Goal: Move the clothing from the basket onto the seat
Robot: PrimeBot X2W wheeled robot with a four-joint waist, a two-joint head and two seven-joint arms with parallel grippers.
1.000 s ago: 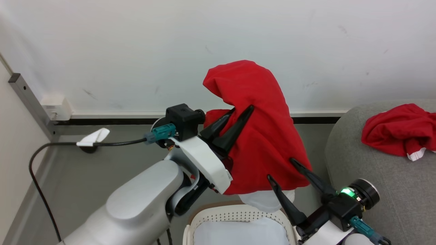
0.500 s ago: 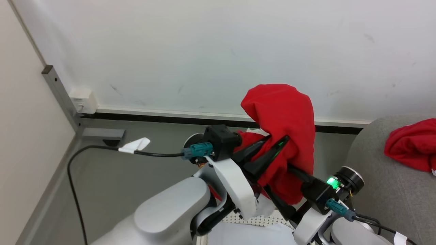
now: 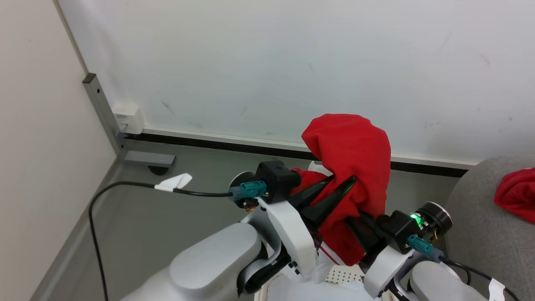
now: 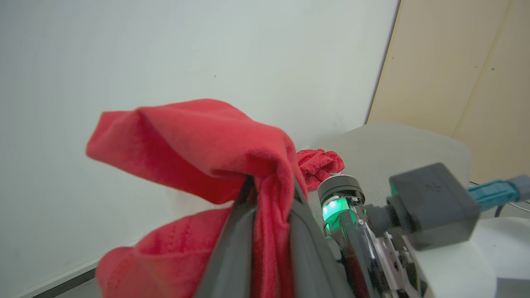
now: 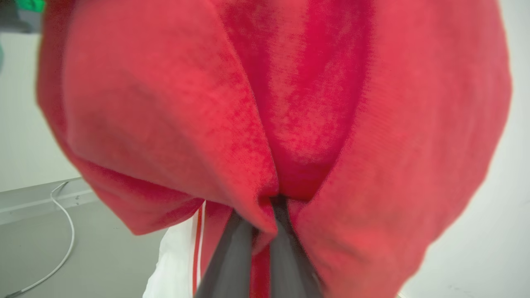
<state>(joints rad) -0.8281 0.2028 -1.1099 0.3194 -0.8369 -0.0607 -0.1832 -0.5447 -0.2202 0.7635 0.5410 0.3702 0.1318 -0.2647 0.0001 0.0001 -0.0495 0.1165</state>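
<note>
A red garment (image 3: 351, 159) of the clothing hangs bunched in the air in front of the wall. My left gripper (image 3: 343, 180) is shut on its upper fold, seen close up in the left wrist view (image 4: 271, 186). My right gripper (image 3: 356, 220) comes in from the lower right and is shut on the lower part of the same garment (image 5: 290, 103), its fingers (image 5: 232, 256) pinched together in the cloth. White trim (image 5: 182, 256) with red stripes hangs below. A sliver of the perforated basket (image 3: 342, 274) shows beneath my arms. The grey seat (image 3: 472, 242) is at the right, with another red garment (image 3: 516, 194) lying on it.
A white wall (image 3: 271, 62) with a dark baseboard stands close behind. A metal post (image 3: 102, 110) and a white socket box (image 3: 127, 117) sit in the left corner. A black cable (image 3: 125, 186) trails over the grey floor at the left.
My right gripper has moved in to the garment, open, and shut on its lower part. The garment is now bunched between both grippers. The camera has swung left, so the seat sits further right.
</note>
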